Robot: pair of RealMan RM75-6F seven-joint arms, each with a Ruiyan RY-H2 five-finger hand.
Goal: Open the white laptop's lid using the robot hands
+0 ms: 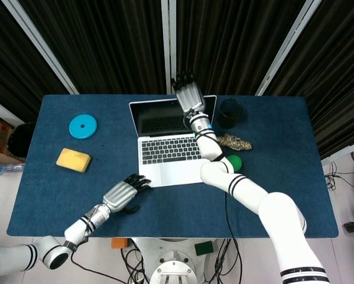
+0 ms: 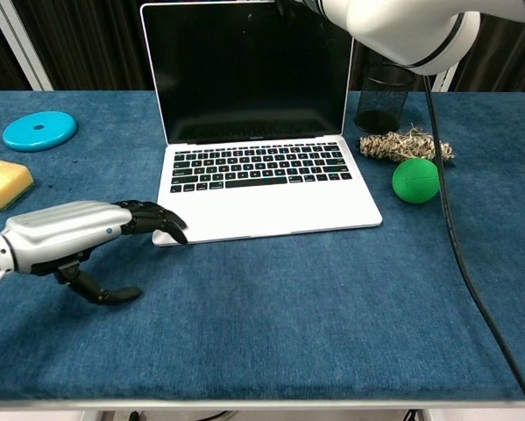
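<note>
Nearest, the left hand (image 2: 65, 235) lay low over the table (image 2: 315, 324), fingers extended and gripping nothing, its dark fingertips (image 2: 170, 230) touching the front left corner of the laptop (image 2: 262, 180); the thumb hung below the palm. The laptop base sat directly ahead and to the right of that hand, lid raised nearly upright with the screen dark. Left of the left hand and farther out lay a yellow sponge (image 1: 74, 160), and beyond it a blue disc (image 1: 83, 126). The right hand (image 1: 188, 94) sat at the lid's top edge, fingers straight and spread behind it; whether it pressed the lid could not be told. Right of that hand stood a black cup (image 1: 230, 112), with a straw bundle (image 1: 234, 142) and a green ball (image 1: 234, 161) nearer.
</note>
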